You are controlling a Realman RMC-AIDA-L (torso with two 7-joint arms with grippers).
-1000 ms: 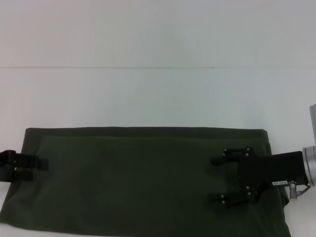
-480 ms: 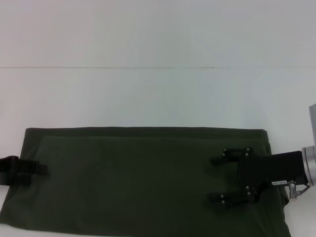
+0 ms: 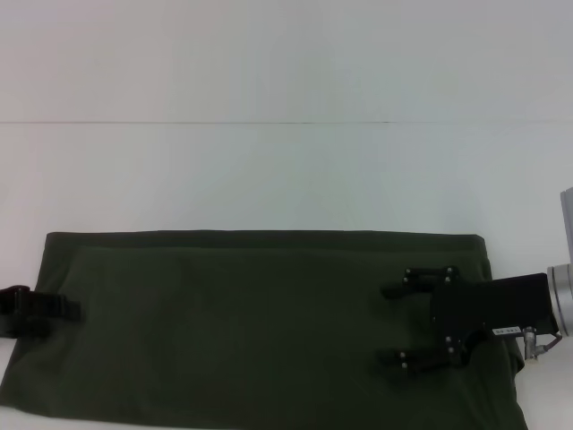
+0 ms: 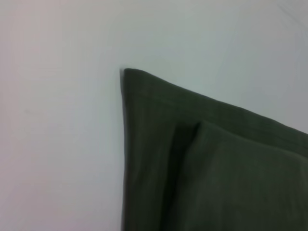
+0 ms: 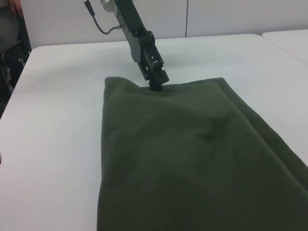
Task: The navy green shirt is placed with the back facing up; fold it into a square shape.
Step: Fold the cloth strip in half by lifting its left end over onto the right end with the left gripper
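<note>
The navy green shirt [image 3: 251,331] lies flat on the white table as a long folded band running left to right, plain side up. My left gripper [image 3: 73,310] is at the middle of its left short edge, fingers part open on the cloth there; the right wrist view shows that gripper [image 5: 155,85] at the far edge of the shirt [image 5: 178,154]. My right gripper [image 3: 391,326] hovers over the shirt's right part, open, holding nothing. The left wrist view shows only a corner of the shirt [image 4: 202,168] with stacked folded layers.
The white table [image 3: 269,179] stretches far beyond the shirt at the back and on both sides. A seam line [image 3: 197,123] crosses it far back. The shirt's near edge lies close to the table's front edge.
The left gripper's two fingers, still spread apart, have come down on the shirt's left edge. The right gripper and the shirt have stayed put.
</note>
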